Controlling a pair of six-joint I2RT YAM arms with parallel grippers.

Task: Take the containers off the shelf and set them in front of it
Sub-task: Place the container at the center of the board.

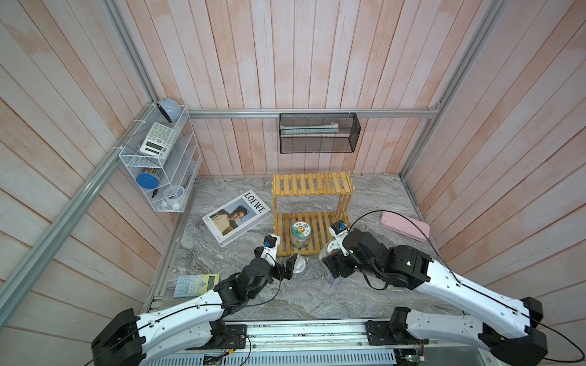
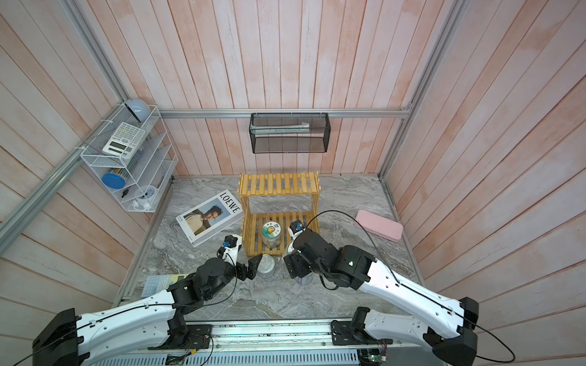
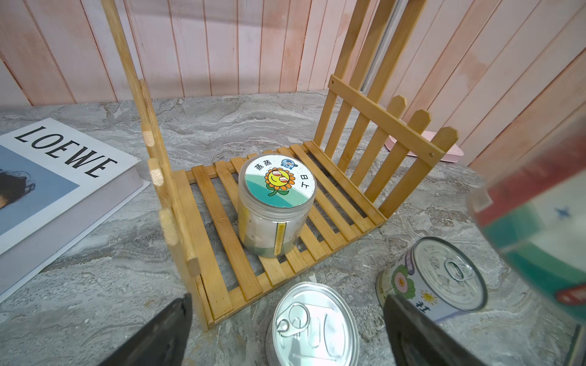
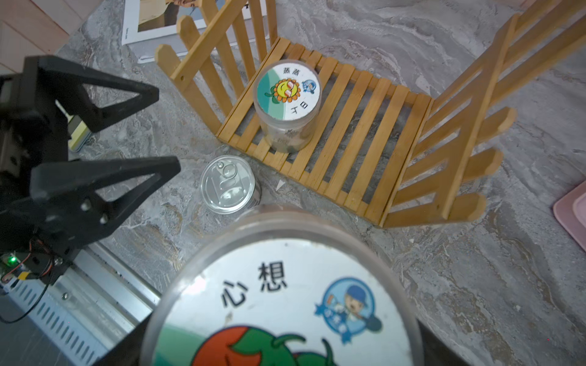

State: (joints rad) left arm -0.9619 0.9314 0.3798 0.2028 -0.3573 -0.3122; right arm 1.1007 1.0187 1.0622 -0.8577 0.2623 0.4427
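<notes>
Third container in hand; one jar to go on the shelf (image 1: 312, 187).
Pinching the tomato-lid jar (image 4: 285, 301) by its sides in the right gripper (image 1: 329, 260), just off the shelf's front right corner and seemingly clear of the tabletop (image 1: 317, 298), close by the flower-label tin (image 3: 444, 279) standing upright in front of the shelf. Holding the left gripper (image 4: 168, 128) spread wide, gripping nothing, just by the plain silver tin (image 3: 312, 323), upright before the shelf's front left corner. Leaves the sunflower-lid jar (image 1: 300, 234) alone on the shelf's lower tier. Calls next for lowering the held jar onto free tabletop before the shelf, clear of both tins, then letting go; afterwards, reaching low under the upper tier for the last jar, probably with the free left gripper.
</notes>
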